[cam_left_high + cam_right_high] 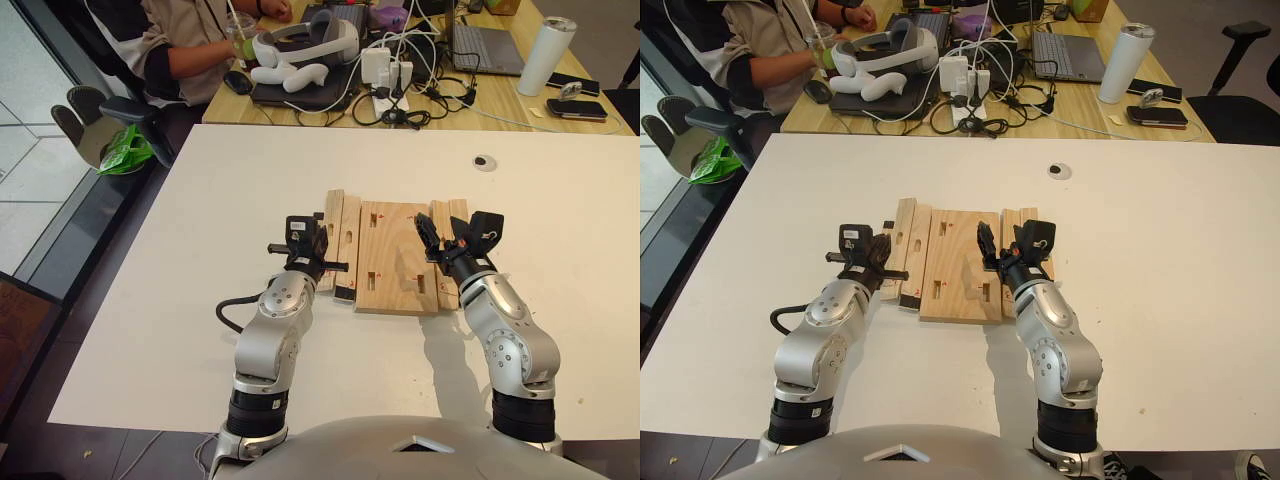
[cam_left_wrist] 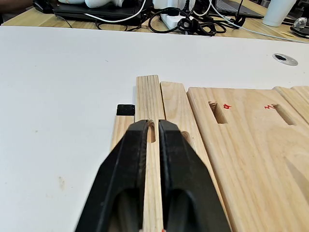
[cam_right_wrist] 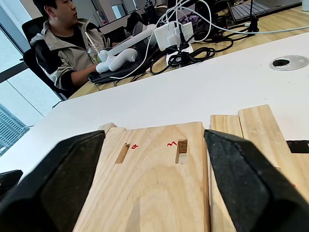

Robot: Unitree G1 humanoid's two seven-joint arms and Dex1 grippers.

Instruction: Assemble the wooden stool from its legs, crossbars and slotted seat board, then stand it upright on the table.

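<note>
Lying flat, unjoined: pale slotted wooden seat board [image 1: 395, 255]; left gripper [image 2: 152, 126] clamps a narrow pale wooden slat [image 2: 147, 94] beside it, right gripper [image 3: 154, 137] gapes above it. Nothing assembled yet.

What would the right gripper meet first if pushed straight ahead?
Probably nothing on the near table; it would pass over the slotted seat board, lying flat just ahead of the open right gripper; it points almost level.
</note>
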